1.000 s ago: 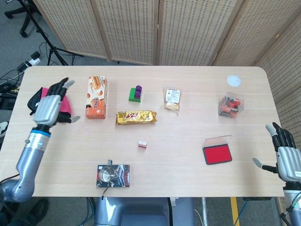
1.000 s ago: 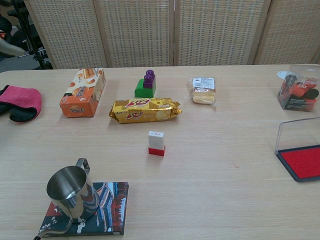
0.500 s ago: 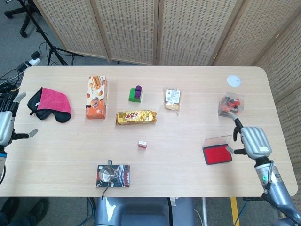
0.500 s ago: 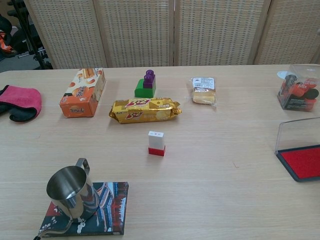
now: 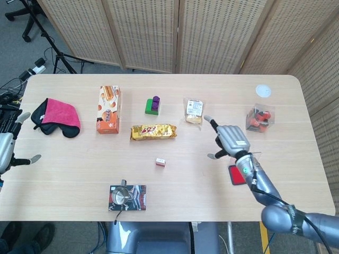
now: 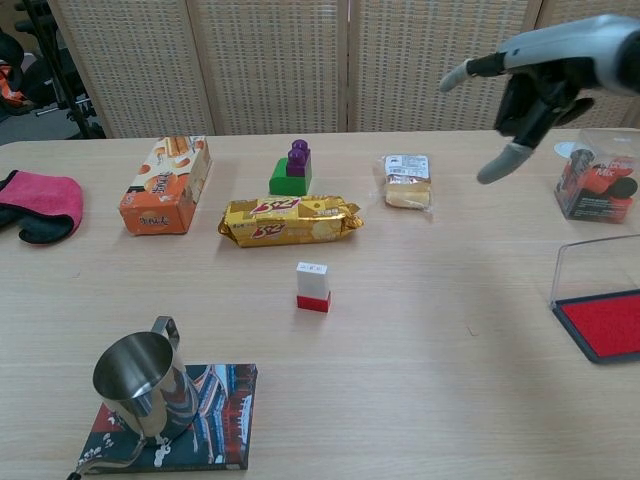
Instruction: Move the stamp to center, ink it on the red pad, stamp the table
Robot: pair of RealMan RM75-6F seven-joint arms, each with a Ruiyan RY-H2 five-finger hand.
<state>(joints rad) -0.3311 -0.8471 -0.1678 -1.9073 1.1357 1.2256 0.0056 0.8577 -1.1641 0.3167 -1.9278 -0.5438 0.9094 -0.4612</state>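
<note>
Fingers (image 6: 497, 165) of your right hand (image 5: 231, 139) were spread and empty, one stretched out ahead, the thumb hanging down, the palm facing the table. You carried that hand well above the surface, between the stamp (image 5: 160, 162) and the red pad (image 5: 236, 175), so it looked like a reach toward the stamp, not a grip on anything. Your left hand (image 5: 6, 147) sat off the left edge of the table (image 5: 201, 201), fingers apart and holding nothing (probably parked there to keep out of the way).

You had the stamp standing upright on its red base near the middle of the table, just nearer you than the gold snack pack (image 5: 153, 131) and well apart from everything else, which left room all around for a pinch from above. Since it already stood about centre, I judged the first step nearly a formality. The red pad lay open to the right, its clear lid (image 6: 596, 269) tipped up at the far side, so the ink face was bare for pressing; in the head view your forearm covered part of it.

Further off, you had the orange box (image 5: 108, 109), the green and purple block (image 5: 153, 105) and the small wrapped snack (image 5: 194, 111) in a row on the far side, the pink cloth (image 5: 56, 116) at far left, and the steel cup (image 5: 121, 196) on its coaster at the near edge.
</note>
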